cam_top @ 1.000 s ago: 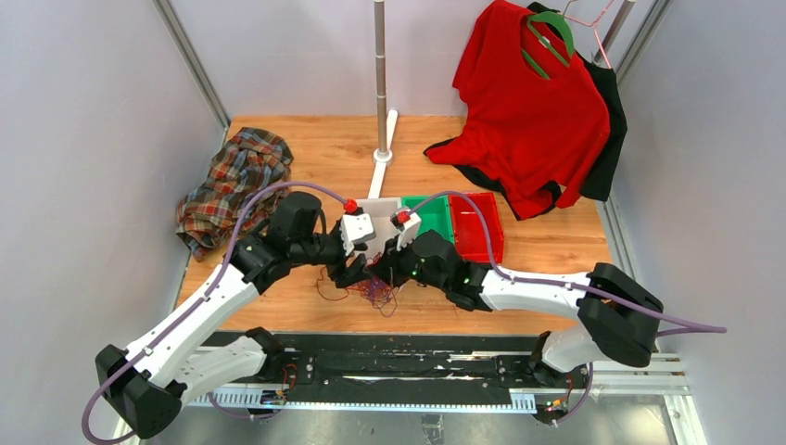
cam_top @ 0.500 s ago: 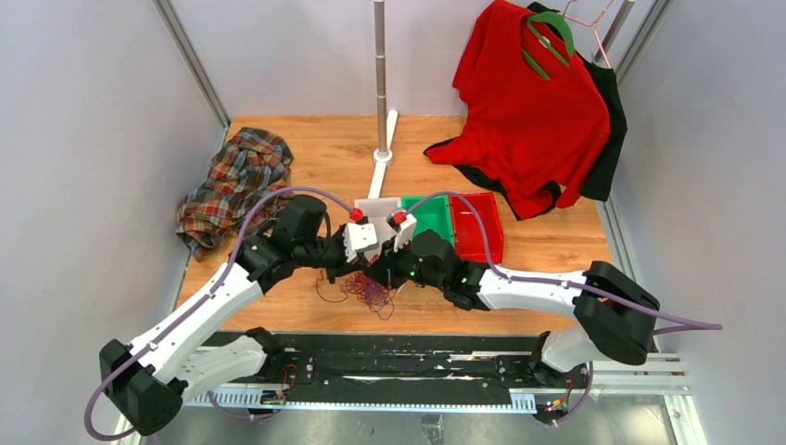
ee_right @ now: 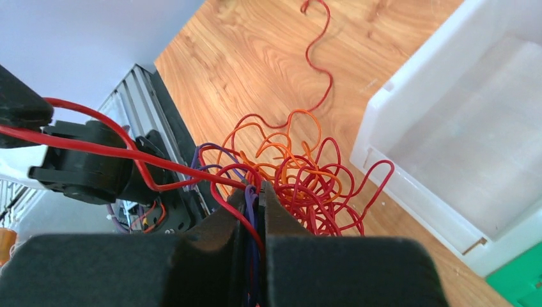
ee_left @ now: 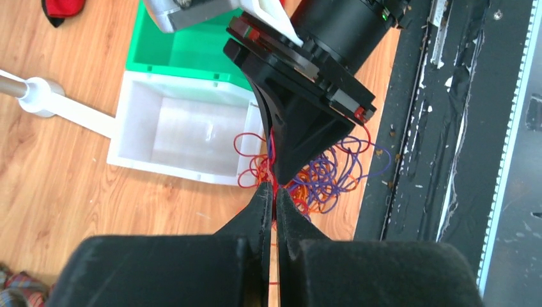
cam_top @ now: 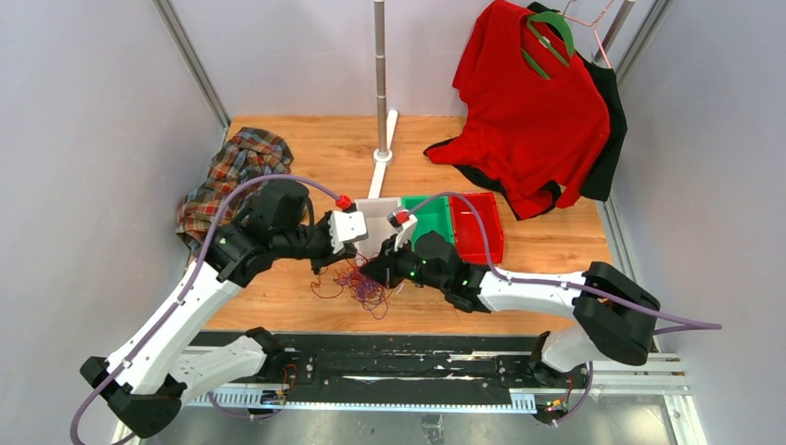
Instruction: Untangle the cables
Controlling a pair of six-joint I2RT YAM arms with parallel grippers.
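Observation:
The cables [cam_top: 363, 289] are a tangle of thin red, orange and purple loops on the wooden table, between both grippers. My left gripper [ee_left: 275, 192] is shut on a red cable above the tangle. A short way below it, my right gripper [ee_right: 255, 192] is shut on purple and red cables [ee_right: 300, 179]. In the right wrist view a red strand runs taut from that grip to the left gripper's fingers [ee_right: 19, 105]. From above, the left gripper [cam_top: 345, 264] and right gripper [cam_top: 369, 271] nearly touch over the tangle.
A white bin [cam_top: 380, 215], green bin [cam_top: 428, 215] and red bin [cam_top: 477, 227] stand just behind the tangle. A plaid cloth [cam_top: 236, 181] lies at the back left. A pole stand [cam_top: 381, 83] and a hung red shirt [cam_top: 528, 111] are at the back. A black rail [cam_top: 399, 366] borders the near edge.
My left gripper closed on a red strand and rose, stretching it. The tangle shifted slightly left. The right gripper kept its grip and place.

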